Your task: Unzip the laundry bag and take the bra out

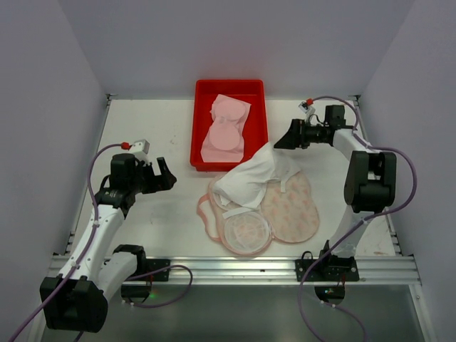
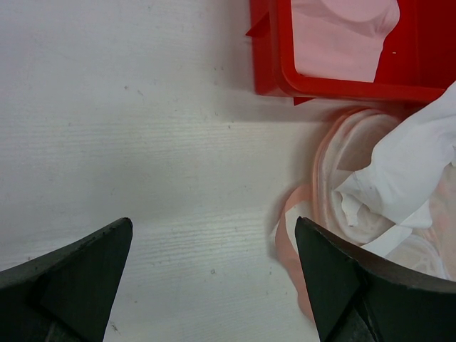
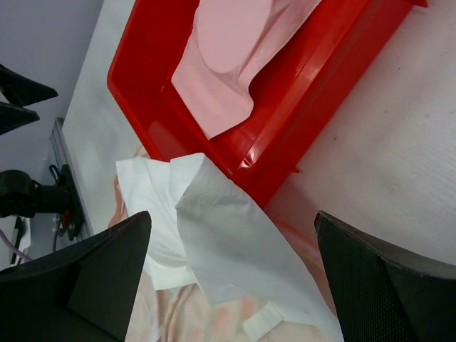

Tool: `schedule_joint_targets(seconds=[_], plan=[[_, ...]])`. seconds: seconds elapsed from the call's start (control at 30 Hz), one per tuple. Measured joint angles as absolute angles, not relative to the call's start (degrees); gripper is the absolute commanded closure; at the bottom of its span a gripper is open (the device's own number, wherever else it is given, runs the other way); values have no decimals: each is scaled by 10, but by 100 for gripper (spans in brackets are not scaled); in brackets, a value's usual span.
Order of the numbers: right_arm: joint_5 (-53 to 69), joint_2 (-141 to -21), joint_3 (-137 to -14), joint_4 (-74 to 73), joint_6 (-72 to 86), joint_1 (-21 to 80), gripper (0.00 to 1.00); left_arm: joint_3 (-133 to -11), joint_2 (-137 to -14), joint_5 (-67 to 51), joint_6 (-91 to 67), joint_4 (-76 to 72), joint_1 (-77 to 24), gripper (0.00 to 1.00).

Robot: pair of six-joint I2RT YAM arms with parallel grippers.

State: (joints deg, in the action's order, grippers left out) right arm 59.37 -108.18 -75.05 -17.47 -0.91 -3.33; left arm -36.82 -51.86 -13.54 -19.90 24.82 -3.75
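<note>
The laundry bag point(image 1: 293, 206) lies unzipped and spread open at the table's centre, with its printed inside showing. A crumpled white cloth point(image 1: 256, 174) with bands lies across the bag's left half and reaches the tray's corner. The pale pink bra point(image 1: 226, 132), with two round cups, lies in the red tray point(image 1: 194, 135). My left gripper point(image 1: 169, 174) is open and empty, left of the bag. My right gripper point(image 1: 279, 139) is open and empty above the white cloth's far end. The left wrist view shows the bag's pink trim point(image 2: 292, 235). The right wrist view shows the cloth point(image 3: 228, 228) and the bra point(image 3: 228, 57).
The red tray stands at the back centre, also seen in the left wrist view point(image 2: 335, 87) and the right wrist view point(image 3: 306, 78). A metal rail point(image 1: 235, 267) runs along the near edge. Grey walls close in the left, right and back.
</note>
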Motion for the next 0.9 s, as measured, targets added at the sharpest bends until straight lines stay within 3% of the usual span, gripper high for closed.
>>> schedule_joint_targets(seconds=[0.33,0.47,0.5,0.67,0.7,0.8,0.9], plan=[[628,-1141,-797,-283,-67,-17,2,-368,-519,-139,-199,248,-37,0],[634,-1145,-797,-308,-82,-8,25,-368,-519,-139,-199,248,-37,0],[637,-1145,-797,-310,-83,-7,42,-368,-519,-139,-199,248,-37,0],[641,-1130,-777,-308,-81,-7,74,-368,-519,-139,-199,248,-37,0],[641,-1121,-769,-308,-79,-7,87,-368,-519,-140,-199,248,-37,0],[637,-1089,-749,-309,-72,-8,100,-368,-519,-140,-199,248,-37,0],[627,-1041,-728,-308,-64,-6,100,-368,-519,-143,-199,248,-37,0]])
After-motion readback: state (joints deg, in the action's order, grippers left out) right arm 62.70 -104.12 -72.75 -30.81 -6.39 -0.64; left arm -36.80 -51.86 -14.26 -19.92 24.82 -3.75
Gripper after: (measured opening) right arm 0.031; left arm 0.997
